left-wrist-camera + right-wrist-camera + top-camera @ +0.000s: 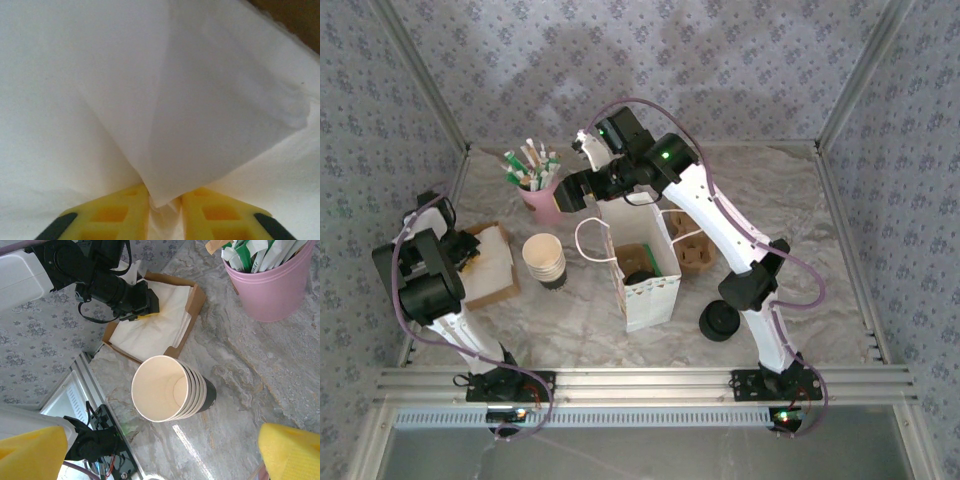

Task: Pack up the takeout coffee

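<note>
Tucked inside the white bag: the takeout coffee. Pinching a napkin with the left gripper, left of the bag. Holding the right gripper spread wide, behind the bag.

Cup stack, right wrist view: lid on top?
No, the cup stack is open on top, with the cream inside of the uppermost cup showing.

Cup stack beside napkin box, near pink tub

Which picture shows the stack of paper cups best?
The right wrist view: the stack of cups is close, its cream inside and nested rims clear. The top external view shows the stack small, from above.
</note>
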Available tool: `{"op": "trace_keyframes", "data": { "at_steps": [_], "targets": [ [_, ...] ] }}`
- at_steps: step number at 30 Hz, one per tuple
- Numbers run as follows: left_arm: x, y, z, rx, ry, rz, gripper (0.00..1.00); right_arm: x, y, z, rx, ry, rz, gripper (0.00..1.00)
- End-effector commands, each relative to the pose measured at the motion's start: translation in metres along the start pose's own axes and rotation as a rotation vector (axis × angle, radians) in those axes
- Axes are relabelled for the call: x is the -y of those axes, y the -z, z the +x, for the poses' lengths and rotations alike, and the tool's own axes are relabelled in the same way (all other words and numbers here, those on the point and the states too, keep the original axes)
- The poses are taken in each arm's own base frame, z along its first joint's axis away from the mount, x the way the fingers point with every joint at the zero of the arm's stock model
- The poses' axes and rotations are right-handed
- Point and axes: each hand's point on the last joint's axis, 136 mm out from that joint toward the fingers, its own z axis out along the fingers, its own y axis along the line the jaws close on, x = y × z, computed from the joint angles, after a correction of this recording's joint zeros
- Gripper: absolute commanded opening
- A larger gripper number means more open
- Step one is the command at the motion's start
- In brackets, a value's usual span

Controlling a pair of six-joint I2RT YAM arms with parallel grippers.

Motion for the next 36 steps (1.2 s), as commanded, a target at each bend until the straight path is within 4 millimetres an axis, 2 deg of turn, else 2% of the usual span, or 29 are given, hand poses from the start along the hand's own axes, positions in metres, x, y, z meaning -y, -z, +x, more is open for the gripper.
{"op": "trace_keyframes", "data": {
  "at_steps": [1,5,9,22,29,36],
  "targets": [
    [0.000,0.011,0.000,0.009,-0.001,0.010,0.16,0.002,-0.002,0.002,-0.012,0.001,-0.011,1.00],
    [-0.001,0.011,0.002,0.008,-0.002,0.008,0.05,0.002,-0.002,0.002,-0.013,0.002,-0.009,1.00],
    [-0.001,0.022,0.001,0.028,-0.005,0.019,0.02,0.002,-0.002,0.002,-0.012,0.001,-0.010,1.00],
    [0.006,0.094,-0.002,0.146,-0.032,0.106,0.00,0.001,0.002,0.001,-0.006,0.006,-0.009,1.00],
    [0.010,0.139,-0.001,0.227,-0.030,0.180,0.00,0.000,0.003,0.001,-0.006,0.007,-0.011,1.00],
    [0.011,0.162,0.001,0.265,-0.035,0.209,0.00,-0.002,0.005,0.003,-0.007,0.012,-0.009,1.00]
  ]
}}
